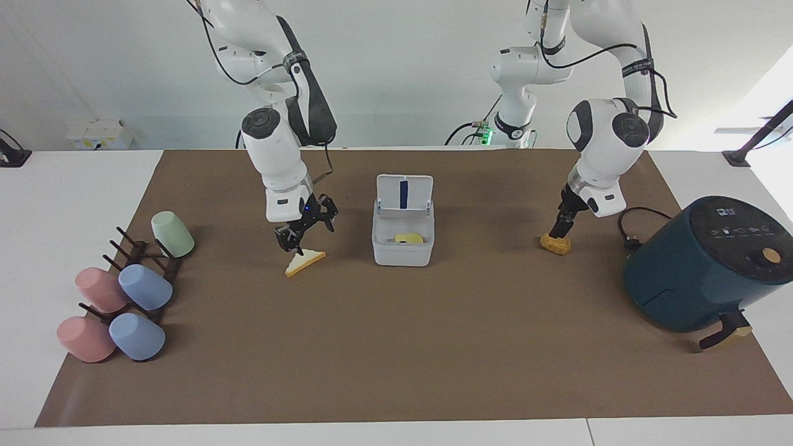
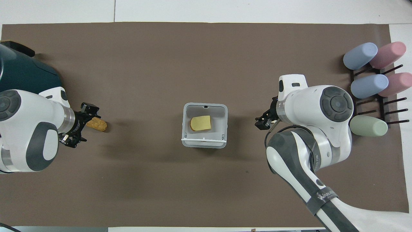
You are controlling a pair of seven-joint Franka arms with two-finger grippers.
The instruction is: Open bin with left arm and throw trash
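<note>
The white-grey bin (image 1: pixel 403 251) stands mid-table with its lid (image 1: pixel 404 193) upright and open, blue strip showing. A yellow cheese chunk (image 1: pixel 409 238) lies inside it and also shows in the overhead view (image 2: pixel 200 123). The triangular bread slice (image 1: pixel 305 262) lies on the mat beside the bin, toward the right arm's end. My right gripper (image 1: pixel 305 232) is open well above the slice; in the overhead view my right gripper (image 2: pixel 265 120) hides the slice. The golden-brown nugget (image 1: pixel 556 244) lies toward the left arm's end. My left gripper (image 1: pixel 562 228) is open, still above the nugget (image 2: pixel 98 125).
A dark teal air fryer (image 1: pixel 706 266) with its black cable (image 1: pixel 632 226) stands at the left arm's end. A rack of pastel cups (image 1: pixel 124 291) stands at the right arm's end. A brown mat (image 1: pixel 396 347) covers the table.
</note>
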